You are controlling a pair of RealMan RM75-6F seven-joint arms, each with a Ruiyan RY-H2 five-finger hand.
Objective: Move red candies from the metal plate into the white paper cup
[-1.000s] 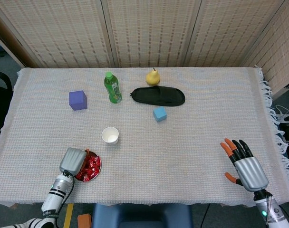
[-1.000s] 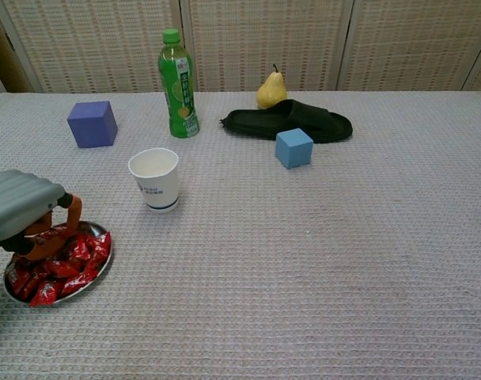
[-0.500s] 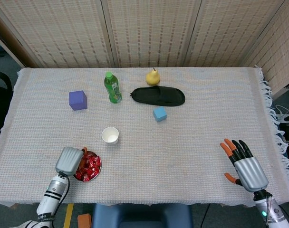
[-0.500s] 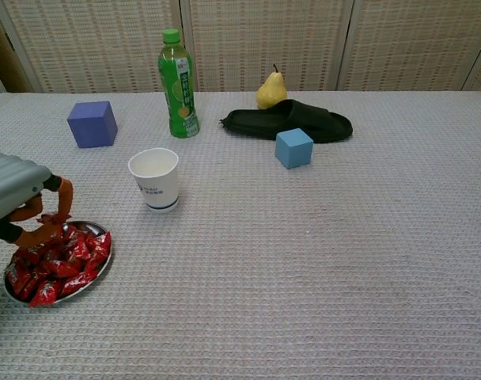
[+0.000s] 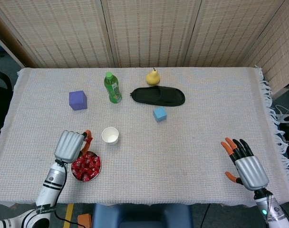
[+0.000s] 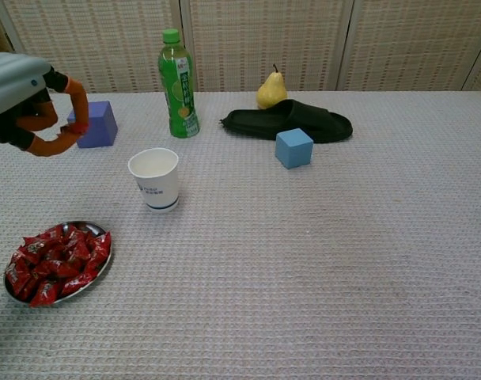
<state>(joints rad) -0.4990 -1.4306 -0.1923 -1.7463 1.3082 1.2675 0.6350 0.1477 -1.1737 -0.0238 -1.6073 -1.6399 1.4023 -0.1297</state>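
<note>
Woven screens behind a cloth-covered table (image 5: 192, 156). Left hand (image 6: 27, 99) is raised near front-left corner, thumb and finger pinching a small red candy (image 6: 81, 127). Plate (image 6: 98, 273) w/ candies below, cup (image 6: 155, 179) just beside. Right hand (image 5: 244, 166) at front-right edge, fingers spread.

left hand (image 6: 25, 101) raised, fingers curled, fingertips (image 6: 76, 127) pinched together on something small and red. right hand (image 5: 245, 164) also raised, fingers spread apart.
</note>
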